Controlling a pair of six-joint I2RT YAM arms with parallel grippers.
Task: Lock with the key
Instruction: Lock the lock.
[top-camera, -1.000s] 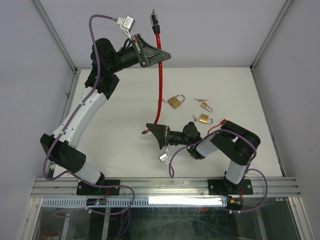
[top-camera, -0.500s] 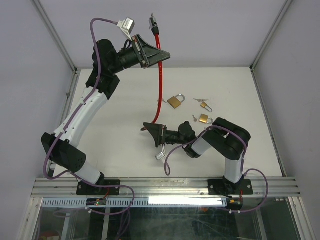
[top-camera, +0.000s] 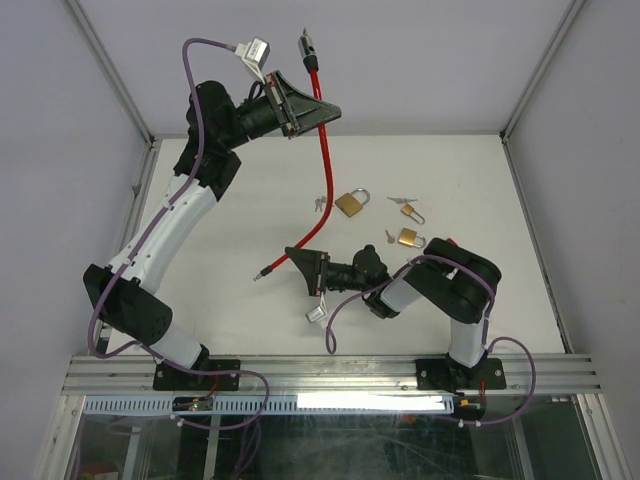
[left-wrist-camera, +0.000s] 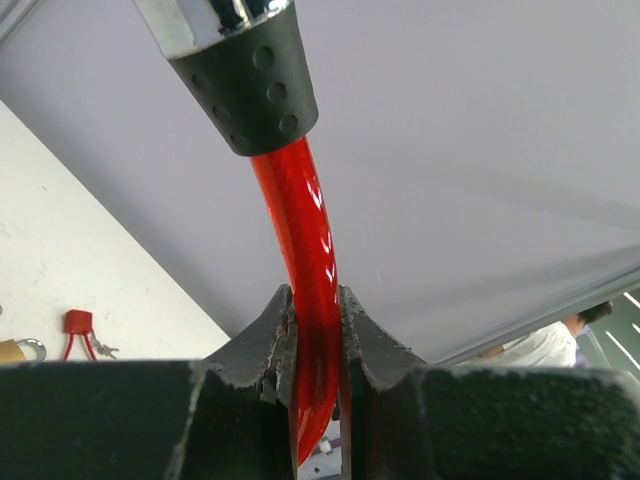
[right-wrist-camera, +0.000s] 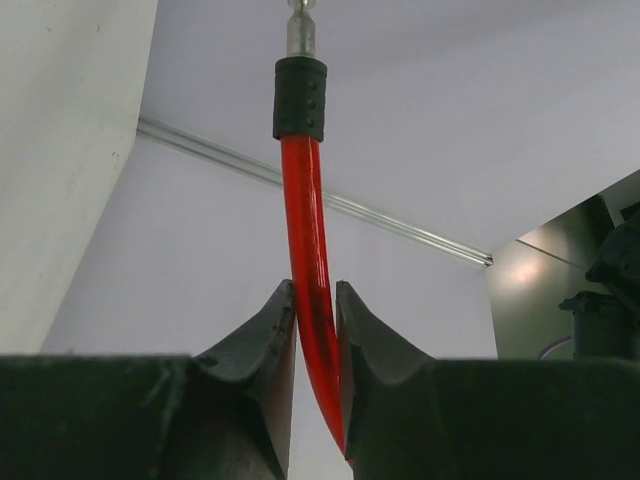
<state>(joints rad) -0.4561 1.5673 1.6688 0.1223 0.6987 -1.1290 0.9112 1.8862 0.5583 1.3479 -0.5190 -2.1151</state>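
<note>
We find the right gripper (right-wrist-camera: 315, 295) closed on the red cable lock (right-wrist-camera: 303, 200) near its lower end, low over the table (top-camera: 240, 200); the left gripper (left-wrist-camera: 313, 300) is clamped on the same cable just below its black-collared upper end, raised above the table's far edge. The keys (top-camera: 320, 205) lie on the table just beside the brass padlock (top-camera: 349, 204).
</note>
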